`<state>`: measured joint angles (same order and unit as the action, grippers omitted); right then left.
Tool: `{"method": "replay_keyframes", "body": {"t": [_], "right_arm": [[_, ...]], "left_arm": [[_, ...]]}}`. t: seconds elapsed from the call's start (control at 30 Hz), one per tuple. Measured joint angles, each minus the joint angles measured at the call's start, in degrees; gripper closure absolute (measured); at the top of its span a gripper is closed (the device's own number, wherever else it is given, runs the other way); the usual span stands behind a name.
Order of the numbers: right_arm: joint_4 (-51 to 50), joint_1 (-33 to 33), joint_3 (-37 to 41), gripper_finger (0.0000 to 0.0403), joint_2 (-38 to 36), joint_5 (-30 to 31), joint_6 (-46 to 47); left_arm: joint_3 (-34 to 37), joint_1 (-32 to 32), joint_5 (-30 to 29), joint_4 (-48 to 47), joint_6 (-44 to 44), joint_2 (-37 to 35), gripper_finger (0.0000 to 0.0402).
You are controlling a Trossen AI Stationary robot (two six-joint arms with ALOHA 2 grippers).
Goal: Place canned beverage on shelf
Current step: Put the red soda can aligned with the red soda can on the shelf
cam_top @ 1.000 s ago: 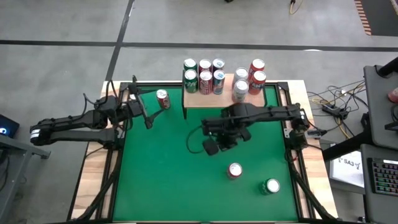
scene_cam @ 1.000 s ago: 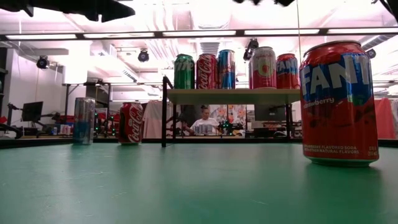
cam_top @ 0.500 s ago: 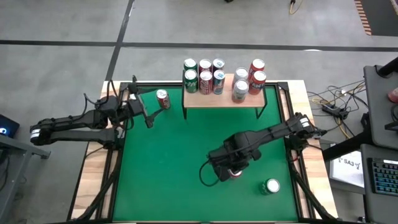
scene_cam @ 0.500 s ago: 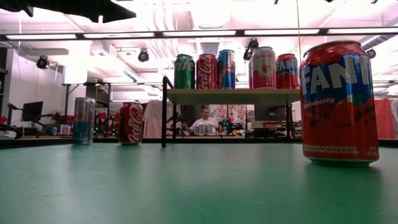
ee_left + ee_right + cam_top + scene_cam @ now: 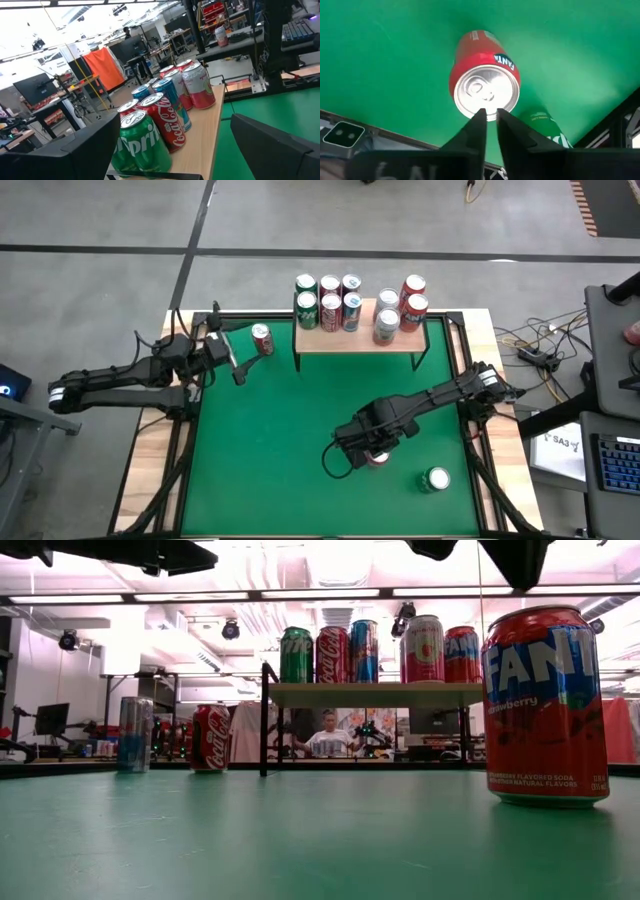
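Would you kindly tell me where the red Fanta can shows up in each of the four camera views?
High view: the Fanta can stands on the green felt, lower right of centre, under the right gripper.
Low view: large at the right edge.
Left wrist view: not in it.
Right wrist view: centre, seen from above.
Shared landmark: the green can beside it.

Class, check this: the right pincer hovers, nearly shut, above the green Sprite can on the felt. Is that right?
One detail is wrong. The right pincer hovers, nearly shut, above the red Fanta can, not the green can beside it; the right wrist view shows this.
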<state>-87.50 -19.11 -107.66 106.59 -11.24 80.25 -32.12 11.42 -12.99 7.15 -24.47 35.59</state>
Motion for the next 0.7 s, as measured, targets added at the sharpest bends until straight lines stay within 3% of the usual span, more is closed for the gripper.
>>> {"method": "replay_keyframes", "body": {"t": [0.13, 0.47, 0.7], "right_arm": [[0.86, -0.02, -0.83, 0.0312, 0.0, 0.94, 0.36], [3.18, -0.41, -0.89, 0.0126, 0.02, 0.97, 2.04], [2.55, -1.85, 0.11, 0.0064, 0.02, 2.38, 4.35]], "left_arm": [[0.0, 0.0, 0.0, 0.01, 0.0, 0.0, 0.0039], [0.0, 0.02, 0.01, 0.03, -0.47, 0.0, 0.0039], [0.0, 0.02, 0.02, 0.03, -0.48, 0.0, 0.0039]]}}
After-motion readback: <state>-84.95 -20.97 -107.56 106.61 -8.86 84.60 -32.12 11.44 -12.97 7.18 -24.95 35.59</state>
